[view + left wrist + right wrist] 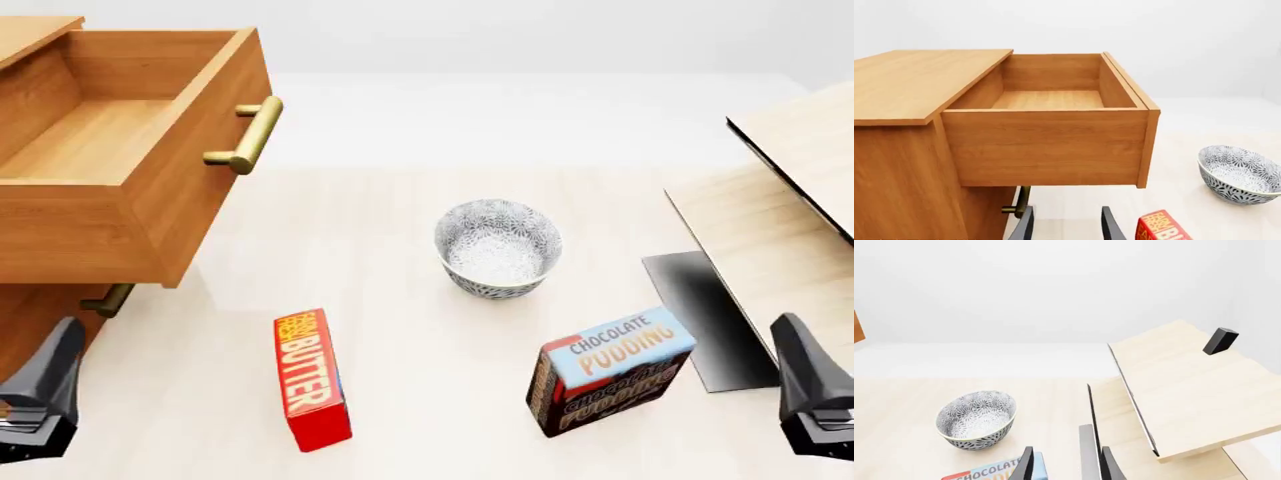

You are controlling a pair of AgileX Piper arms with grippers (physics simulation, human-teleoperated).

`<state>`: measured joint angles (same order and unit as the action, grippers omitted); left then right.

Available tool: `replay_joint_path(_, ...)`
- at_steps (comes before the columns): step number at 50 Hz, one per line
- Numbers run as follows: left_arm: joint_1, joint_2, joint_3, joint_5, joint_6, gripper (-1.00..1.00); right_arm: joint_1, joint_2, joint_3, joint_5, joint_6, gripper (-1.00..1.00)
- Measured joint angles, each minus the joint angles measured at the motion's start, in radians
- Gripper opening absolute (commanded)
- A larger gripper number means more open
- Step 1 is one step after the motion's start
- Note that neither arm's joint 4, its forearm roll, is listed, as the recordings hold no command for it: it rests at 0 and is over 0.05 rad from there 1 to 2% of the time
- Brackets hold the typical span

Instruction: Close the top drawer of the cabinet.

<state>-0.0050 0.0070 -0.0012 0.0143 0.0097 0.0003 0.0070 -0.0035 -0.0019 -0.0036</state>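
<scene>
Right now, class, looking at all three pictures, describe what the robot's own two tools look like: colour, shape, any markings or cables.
Both tools are dark charcoal grey. In the front view the left tool and right tool are blocky and angular, tapering upward to a wedge. In the wrist views the fingers are thin, flat blades, slightly curved, as are those of the right. No markings, labels or cables show.

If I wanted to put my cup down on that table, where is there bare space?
The widest free patch lies beyond the patterned bowl, toward the table's far edge. Another runs between the open top drawer and the bowl. A smaller gap separates the butter box from the chocolate pudding box. The right side is crowded by the pale board structure.
</scene>
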Motion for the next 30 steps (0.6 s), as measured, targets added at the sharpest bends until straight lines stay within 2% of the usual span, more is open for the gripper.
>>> replay_joint_path(15,-0.110,-0.005,-0.023,0.031,0.015,1.00,0.000,0.000,0.000,0.000,0.000,1.00)
replay_joint_path(30,-0.225,-0.006,-0.083,0.072,0.044,1.00,0.000,-0.001,0.000,0.001,-0.001,1.00)
